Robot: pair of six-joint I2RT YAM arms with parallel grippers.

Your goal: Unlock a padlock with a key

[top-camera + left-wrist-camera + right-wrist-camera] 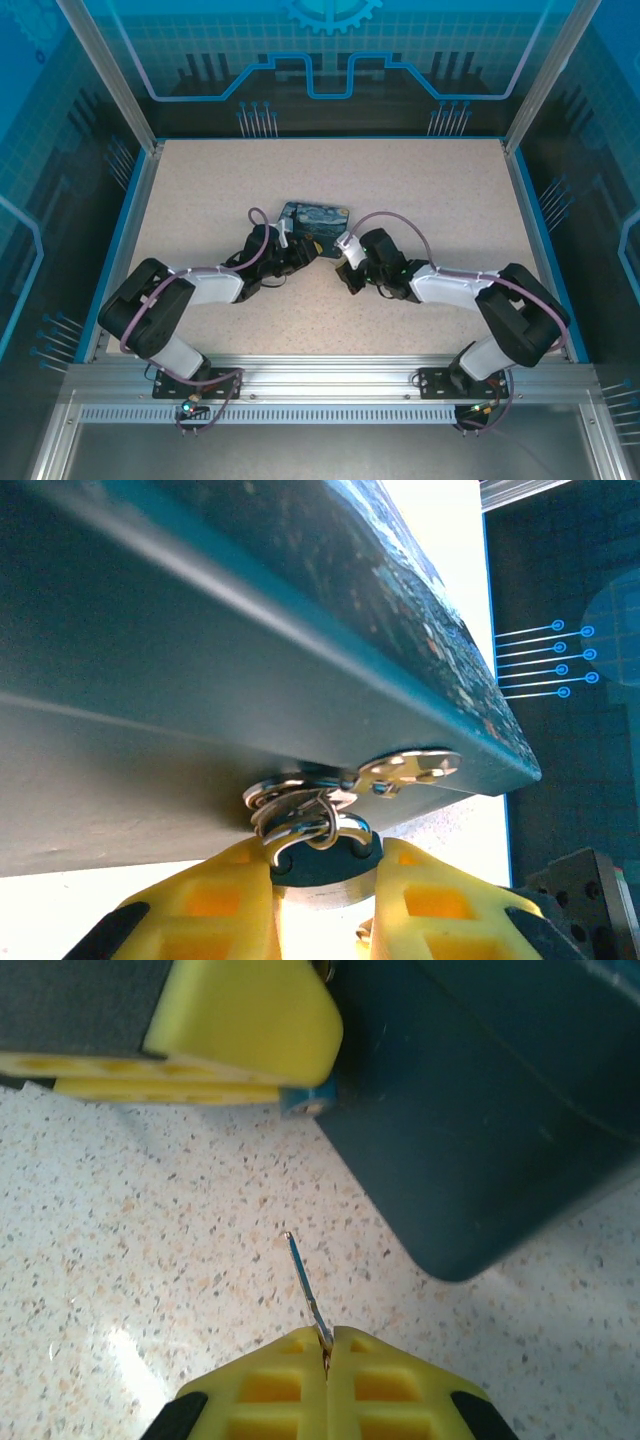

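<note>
- Speckled beige table (200,200), glowing blue panels (60,150) all round, aluminium rail along the near edge.
- Dead centre sits the painted box (315,222), swirling night-sky lid facing up.
- Left gripper (292,248) comes at the box from 8 o'clock, right up against its near wall.
- From the left wrist: the padlock (322,860) is pinched between the two yellow fingers, dark-blue body with a brassy underside, hanging at 6 o'clock under the box edge.
- Its silvery shackle runs up through a cluster of metal rings (290,810) on the hasp (410,770). The hasp's plate lies flat against the box wall.
- Right gripper (325,1345) is clamped tight on the key (303,1280). The thin blade pokes out toward 11 o'clock, its tip over bare table.
- In the way: the box's dark rounded corner (480,1110) at 1 o'clock and the left gripper's yellow finger (240,1030) at 11 o'clock, both well apart from the key tip.
- Whether the keyhole faces the key, I cannot tell.
</note>
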